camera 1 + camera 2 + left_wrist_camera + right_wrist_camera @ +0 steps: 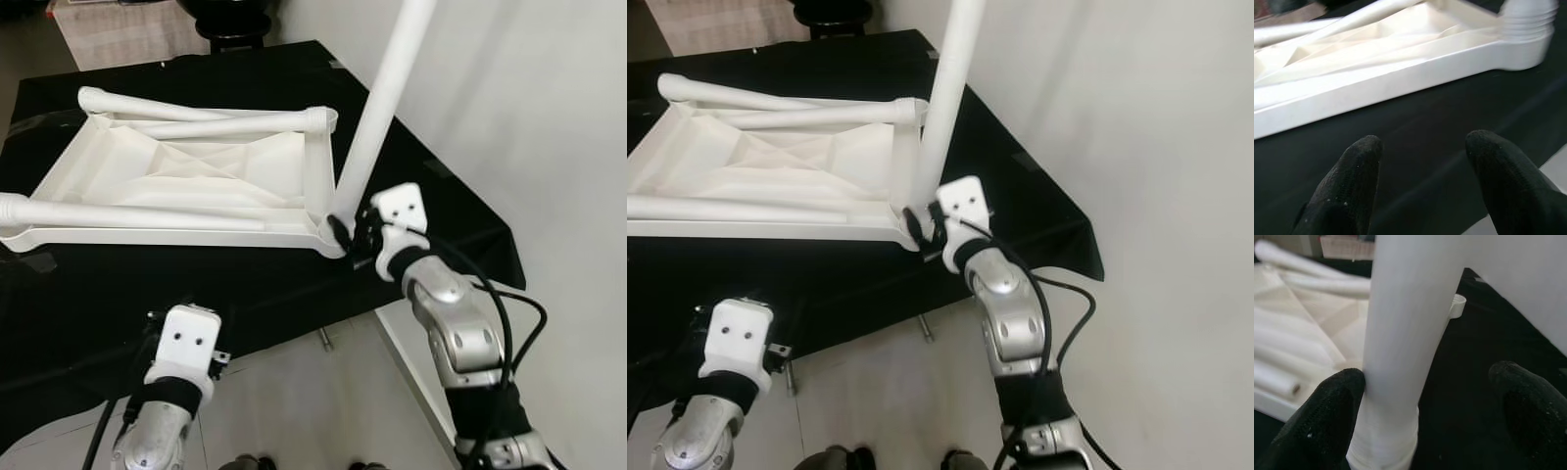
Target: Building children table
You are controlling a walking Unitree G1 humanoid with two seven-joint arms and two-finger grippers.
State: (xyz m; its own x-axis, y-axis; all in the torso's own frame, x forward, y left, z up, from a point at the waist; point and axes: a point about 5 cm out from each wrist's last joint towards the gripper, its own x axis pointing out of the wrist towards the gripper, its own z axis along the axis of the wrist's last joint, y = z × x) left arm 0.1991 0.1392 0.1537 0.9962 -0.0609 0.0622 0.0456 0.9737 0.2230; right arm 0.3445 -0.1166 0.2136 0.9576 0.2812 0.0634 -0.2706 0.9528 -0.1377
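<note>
A white plastic table top (196, 171) lies upside down on a black-covered surface (431, 196). Three loose white legs (225, 125) rest across its underside. A fourth leg (382, 98) stands tilted in the near right corner socket. My right gripper (1425, 382) is at that leg's base, open; one fingertip (1339, 396) touches the leg and the other stands clear of it. My left gripper (1422, 147) hovers low by the front edge of the black surface, open with nothing between its fingers, facing the table top's rim (1400, 83).
A white wall (549, 117) runs close along the right of the black surface. Light floor tiles (313, 401) lie below its front edge. A dark stool (230, 24) stands behind the far edge. The end of a lying leg sits at the far right corner.
</note>
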